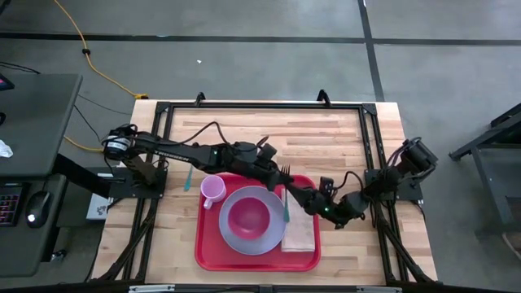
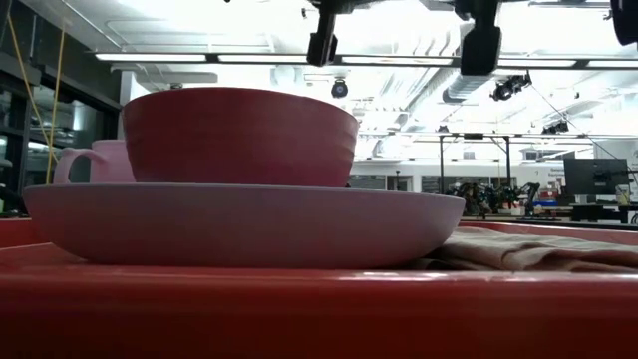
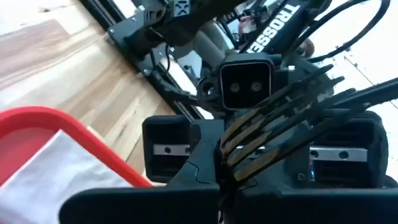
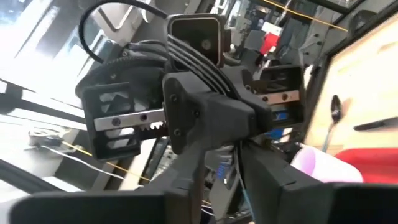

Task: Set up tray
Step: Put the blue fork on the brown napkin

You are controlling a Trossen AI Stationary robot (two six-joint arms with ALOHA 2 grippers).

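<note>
Glossy red plastic for the tray; smooth matt plastic for plate, bowl and cup; soft creased tan cloth napkin; pale grained wood tabletop.

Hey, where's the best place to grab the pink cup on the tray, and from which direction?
Probably the cup's rim, coming straight down on the side away from the plate. It stands upright with its mouth open, and the plate crowds its other side.
</note>
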